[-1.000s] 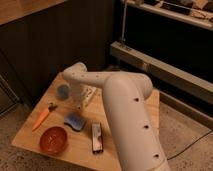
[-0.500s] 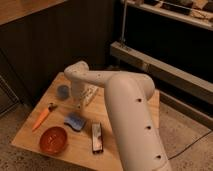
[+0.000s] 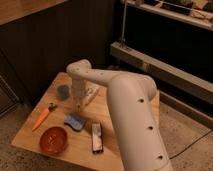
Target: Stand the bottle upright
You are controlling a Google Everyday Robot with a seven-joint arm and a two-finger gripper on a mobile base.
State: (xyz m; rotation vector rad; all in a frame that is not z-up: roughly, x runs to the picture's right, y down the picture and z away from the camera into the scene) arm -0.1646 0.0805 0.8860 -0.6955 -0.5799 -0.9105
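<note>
The bottle (image 3: 90,93) is pale and whitish and is held in my gripper just above the wooden table (image 3: 29,136), partly hidden behind my arm. My white arm reaches in from the lower right, bends over the table's far side and points down. The gripper (image 3: 77,103) holds the bottle, close above the table top, beside the blue-grey cup (image 3: 63,91).
An orange carrot (image 3: 42,116) lies at the left. A blue sponge (image 3: 75,121) lies just in front of the gripper. A red bowl (image 3: 53,139) sits at the front left, and a dark flat bar (image 3: 97,138) at the front. Metal shelving stands behind on the right.
The arm's bend has shifted slightly to the right and up over the table. The bottle has moved up slightly with the gripper; the other objects have not moved.
</note>
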